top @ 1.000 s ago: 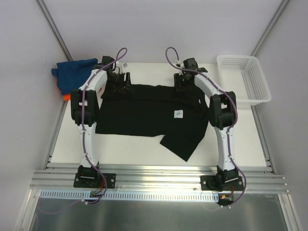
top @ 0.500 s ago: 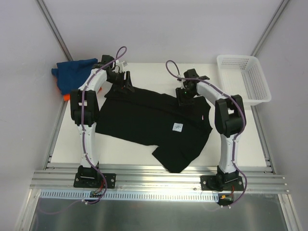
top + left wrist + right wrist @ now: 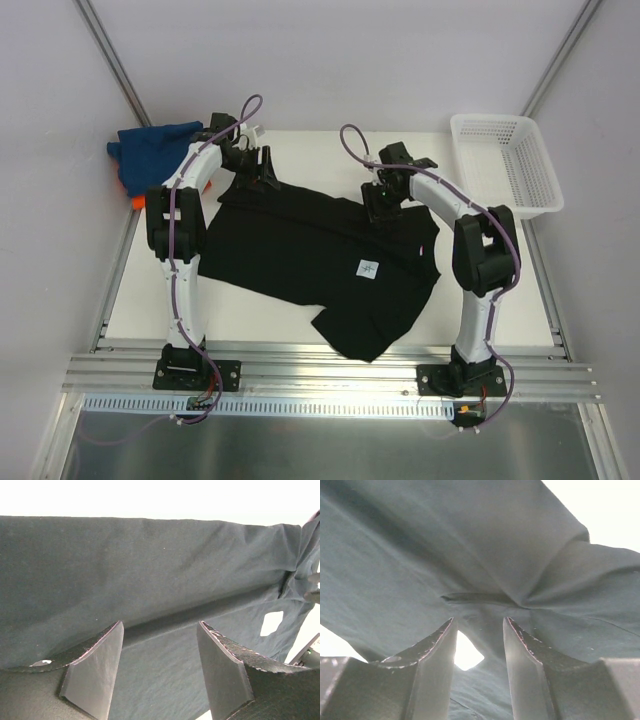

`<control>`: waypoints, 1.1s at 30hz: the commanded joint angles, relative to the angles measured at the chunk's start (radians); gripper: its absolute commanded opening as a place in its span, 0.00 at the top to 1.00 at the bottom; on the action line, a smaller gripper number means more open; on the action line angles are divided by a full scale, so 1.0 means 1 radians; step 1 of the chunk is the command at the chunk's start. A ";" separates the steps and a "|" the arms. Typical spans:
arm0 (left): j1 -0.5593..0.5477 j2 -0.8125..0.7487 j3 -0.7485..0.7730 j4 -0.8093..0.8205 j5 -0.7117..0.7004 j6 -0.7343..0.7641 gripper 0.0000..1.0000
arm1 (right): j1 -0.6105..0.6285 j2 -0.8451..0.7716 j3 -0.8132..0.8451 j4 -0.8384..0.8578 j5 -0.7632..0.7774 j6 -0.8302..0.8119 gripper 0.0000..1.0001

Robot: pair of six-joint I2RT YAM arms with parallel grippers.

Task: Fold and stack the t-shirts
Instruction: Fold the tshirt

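The black t-shirt [image 3: 300, 245] lies spread and skewed on the white table, its small white tag [image 3: 368, 268] facing up and one sleeve toward the near edge. My left gripper [image 3: 262, 176] is at the shirt's far left corner. In the left wrist view [image 3: 160, 625] its jaws stand wide apart over the black cloth [image 3: 150, 570]. My right gripper [image 3: 380, 207] is over the shirt's far right part. In the right wrist view [image 3: 479, 620] its jaws are apart, with puckered black cloth [image 3: 485, 555] just beyond the tips. The blue t-shirt [image 3: 152, 146] lies bunched at the far left, and the orange t-shirt [image 3: 136, 201] peeks out beneath it.
A white mesh basket [image 3: 507, 163] stands at the far right of the table. Metal frame rails run along the table's near edge [image 3: 330, 372] and its sides. Bare white table [image 3: 480, 290] shows to the right of the shirt.
My right gripper moved toward the near side, and the shirt's right half came with it, so the shirt now lies slanted. The left gripper stayed near the far left corner.
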 commanded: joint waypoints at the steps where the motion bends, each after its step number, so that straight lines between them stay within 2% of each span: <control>1: -0.012 -0.055 -0.003 -0.003 0.037 0.000 0.39 | -0.017 0.011 0.026 -0.006 0.022 -0.002 0.55; 6: -0.011 -0.072 -0.011 -0.003 0.034 0.001 0.39 | -0.036 0.067 0.038 0.018 0.030 0.000 0.54; 15: -0.004 -0.097 -0.009 -0.003 0.037 -0.023 0.39 | -0.125 0.258 0.242 0.008 0.056 0.018 0.54; 24: -0.004 -0.098 -0.035 -0.003 0.022 -0.023 0.39 | -0.149 0.392 0.437 0.052 0.070 0.000 0.53; 28: -0.006 -0.097 -0.034 -0.003 0.019 -0.025 0.39 | -0.148 0.417 0.506 0.054 0.056 0.000 0.53; 33: -0.008 -0.095 -0.031 -0.003 0.013 -0.026 0.39 | -0.146 0.344 0.468 0.052 0.058 0.006 0.53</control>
